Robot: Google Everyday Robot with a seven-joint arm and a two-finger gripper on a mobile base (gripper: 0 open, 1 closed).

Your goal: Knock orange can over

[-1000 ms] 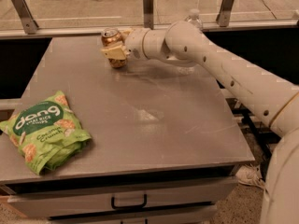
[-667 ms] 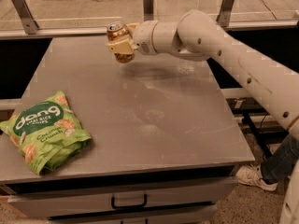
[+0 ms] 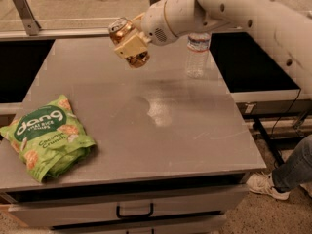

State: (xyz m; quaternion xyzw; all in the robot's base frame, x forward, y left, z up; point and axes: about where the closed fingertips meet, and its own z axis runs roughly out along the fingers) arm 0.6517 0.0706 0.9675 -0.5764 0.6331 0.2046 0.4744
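The orange can (image 3: 120,29) is gold-orange with a silver top. It is held tilted, top up and to the left, above the far part of the grey table (image 3: 195,130). My gripper (image 3: 128,46) is shut on the can's middle, with a cream finger (image 3: 130,43) across its front. The white arm reaches in from the upper right. The can's lower end (image 3: 139,60) hangs clear of the tabletop.
A clear plastic water bottle (image 3: 197,55) stands upright at the far right of the table, just right of my gripper. A green chips bag (image 3: 48,136) lies at the front left. A person's leg and shoe (image 3: 265,185) are at the table's right front.
My gripper has lifted the can off the far edge of the table and carried it slightly right, tilting it further. The water bottle behind the arm now shows.
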